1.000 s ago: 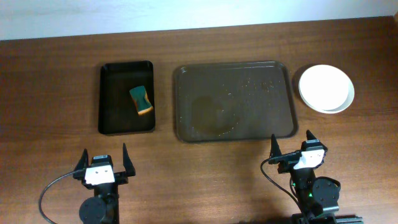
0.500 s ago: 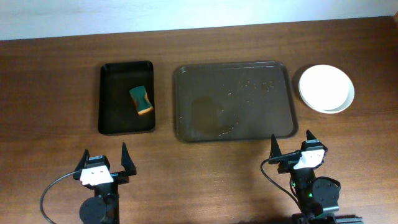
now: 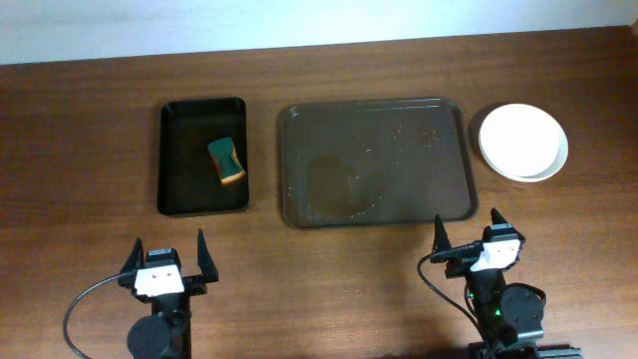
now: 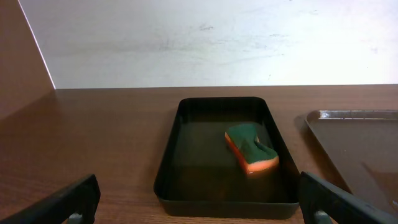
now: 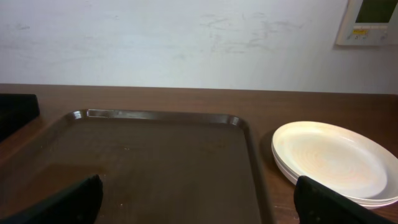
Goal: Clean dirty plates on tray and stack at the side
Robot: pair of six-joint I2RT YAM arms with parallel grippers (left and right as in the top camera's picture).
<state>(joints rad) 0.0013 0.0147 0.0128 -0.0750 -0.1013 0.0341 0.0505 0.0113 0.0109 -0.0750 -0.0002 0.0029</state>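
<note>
The dark brown tray [image 3: 459, 160] lies at the table's middle with no plates on it, only crumbs and a wet smear; it also shows in the right wrist view [image 5: 155, 162]. A stack of plain white plates [image 3: 523, 142] stands on the table right of the tray, also in the right wrist view [image 5: 336, 158]. My left gripper [image 3: 165, 257] is open and empty near the front edge, in front of the black tray. My right gripper [image 3: 467, 233] is open and empty in front of the brown tray's right corner.
A smaller black tray [image 3: 177, 160] left of the brown tray holds a green and orange sponge [image 3: 226, 162], also seen in the left wrist view [image 4: 250, 147]. A white wall runs along the table's far edge.
The left gripper stayed still near the front edge. Nothing has moved.
</note>
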